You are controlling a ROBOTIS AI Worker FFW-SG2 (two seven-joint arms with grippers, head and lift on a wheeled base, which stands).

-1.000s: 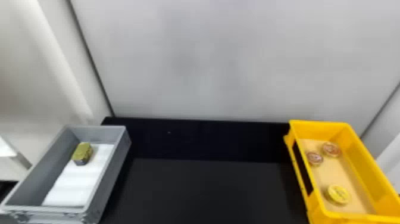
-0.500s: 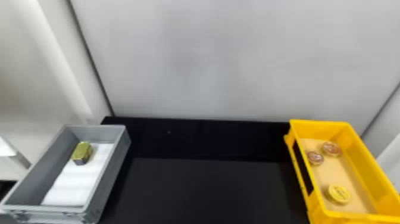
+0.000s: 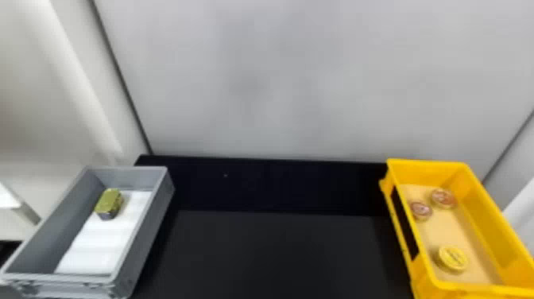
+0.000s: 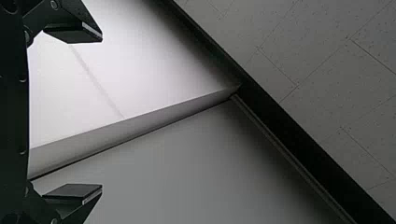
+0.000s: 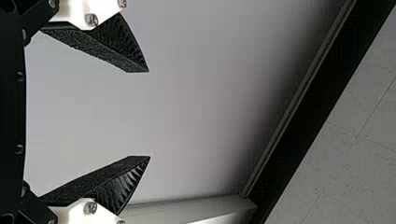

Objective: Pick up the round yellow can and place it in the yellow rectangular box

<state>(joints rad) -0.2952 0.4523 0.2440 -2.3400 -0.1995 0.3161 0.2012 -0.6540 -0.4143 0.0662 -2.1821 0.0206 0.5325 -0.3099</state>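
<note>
Yellow and rectangular, the box (image 3: pixel 429 173) already holds the round can (image 3: pixel 453 259), so with left gripper (image 4: pixel 101 112) and right gripper (image 5: pixel 149 114) empty, fingers apart, the next move seems merely to avoid it.

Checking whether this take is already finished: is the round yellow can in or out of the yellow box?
In: the round yellow can sits on the floor inside the yellow box's walls.
</note>
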